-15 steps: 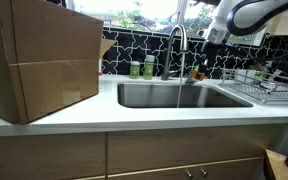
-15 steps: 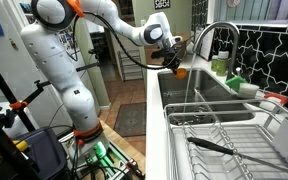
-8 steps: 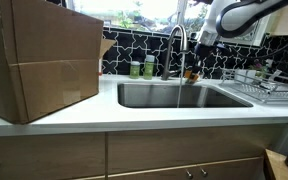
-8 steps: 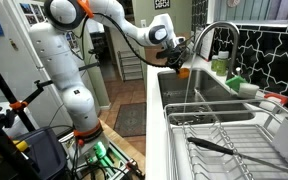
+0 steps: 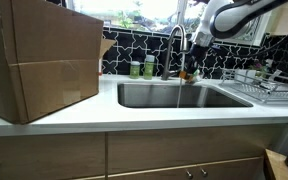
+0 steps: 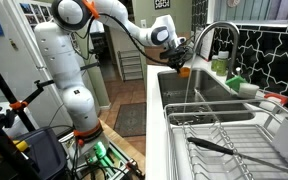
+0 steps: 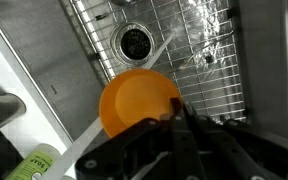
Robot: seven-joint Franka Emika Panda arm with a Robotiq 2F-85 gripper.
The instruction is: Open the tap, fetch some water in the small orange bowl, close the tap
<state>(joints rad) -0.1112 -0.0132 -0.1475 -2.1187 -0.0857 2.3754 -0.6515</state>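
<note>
The tap arches over the steel sink, and a thin stream of water falls from it. It also shows in an exterior view. My gripper is shut on the rim of the small orange bowl and holds it above the basin. In both exterior views the bowl hangs right beside the stream, just below the spout. I cannot tell whether water lands in it.
A large cardboard box stands on the counter beside the sink. Green bottles stand behind the basin. A dish rack sits on the other side. A wire grid and drain cover the sink floor.
My gripper has carried the orange bowl sideways toward the tap's stream. The water runs throughout.
</note>
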